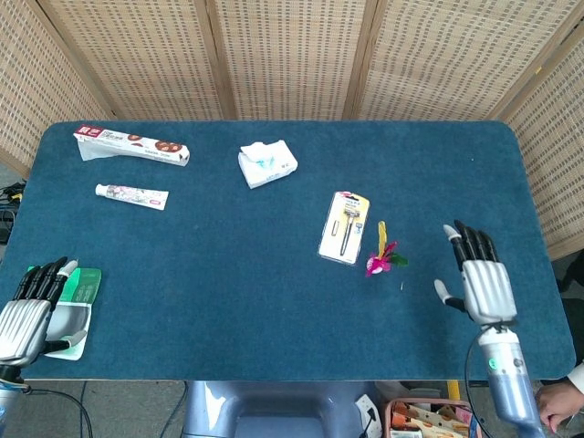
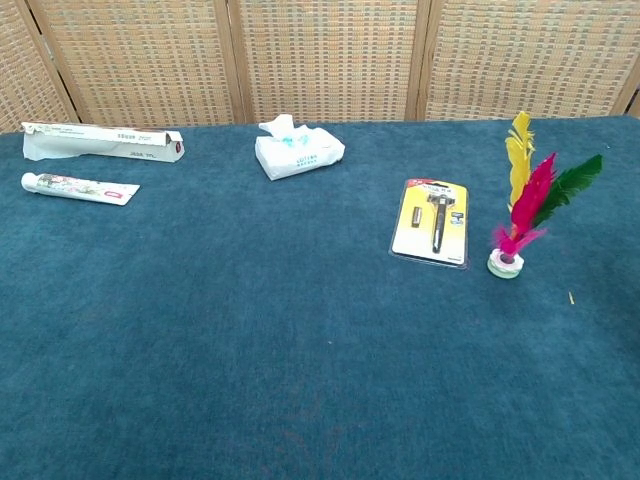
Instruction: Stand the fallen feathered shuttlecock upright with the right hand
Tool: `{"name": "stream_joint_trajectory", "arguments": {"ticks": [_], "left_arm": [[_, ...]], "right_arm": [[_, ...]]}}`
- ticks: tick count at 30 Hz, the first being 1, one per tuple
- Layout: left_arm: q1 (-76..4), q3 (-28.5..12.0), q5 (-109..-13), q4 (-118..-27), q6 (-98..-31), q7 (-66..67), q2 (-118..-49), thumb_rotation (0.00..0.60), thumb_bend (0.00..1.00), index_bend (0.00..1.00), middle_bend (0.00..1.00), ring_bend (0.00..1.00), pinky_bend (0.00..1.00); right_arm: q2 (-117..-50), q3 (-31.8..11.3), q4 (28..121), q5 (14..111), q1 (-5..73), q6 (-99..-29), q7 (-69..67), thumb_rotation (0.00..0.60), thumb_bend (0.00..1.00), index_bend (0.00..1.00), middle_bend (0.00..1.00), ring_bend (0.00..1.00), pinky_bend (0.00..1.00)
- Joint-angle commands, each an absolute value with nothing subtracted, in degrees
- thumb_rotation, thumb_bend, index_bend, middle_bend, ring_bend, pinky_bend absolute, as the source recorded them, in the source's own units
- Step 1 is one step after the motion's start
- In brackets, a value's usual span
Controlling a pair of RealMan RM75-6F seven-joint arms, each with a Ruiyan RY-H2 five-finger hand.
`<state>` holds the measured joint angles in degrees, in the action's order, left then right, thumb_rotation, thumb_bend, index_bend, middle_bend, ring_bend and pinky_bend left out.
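Observation:
The feathered shuttlecock (image 2: 522,205) stands upright on its white base on the blue table, with yellow, pink and green feathers pointing up; the head view shows the shuttlecock (image 1: 380,256) from above. My right hand (image 1: 478,278) hovers open to the right of it, well apart, fingers spread, holding nothing. It is outside the chest view. My left hand (image 1: 29,308) hovers at the table's front left corner over a green and white packet (image 1: 77,301), fingers extended.
A razor in a yellow blister pack (image 2: 433,221) lies just left of the shuttlecock. A tissue pack (image 2: 298,149) sits at the back centre. A long box (image 2: 100,141) printed with cookies and a toothpaste tube (image 2: 78,187) lie at the back left.

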<state>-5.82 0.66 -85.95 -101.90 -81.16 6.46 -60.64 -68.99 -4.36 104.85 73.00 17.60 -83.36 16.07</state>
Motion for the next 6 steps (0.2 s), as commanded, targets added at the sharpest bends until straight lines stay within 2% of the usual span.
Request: {"name": "stream_joint_trajectory", "arguments": {"ticks": [1, 6], "left_arm": [[-5.72, 0.43, -85.37, -101.76, -81.24, 6.72, -60.66, 0.6, 0.0, 0.0, 0.0, 0.0, 0.0], [-5.71, 0.53, -85.51, -101.7, -81.21, 7.3, -60.81, 0.6, 0.0, 0.0, 0.0, 0.0, 0.0]], "right_arm": [[-66.15, 2.46, 99.94, 80.51, 10.93, -88.66, 13.65, 0.6, 0.29, 0.02, 0.0, 0.0, 0.0], [-67.2, 3.6, 97.77, 83.43, 8.57, -90.35, 13.24, 0.6, 0.29, 0.02, 0.0, 0.0, 0.0]]}}
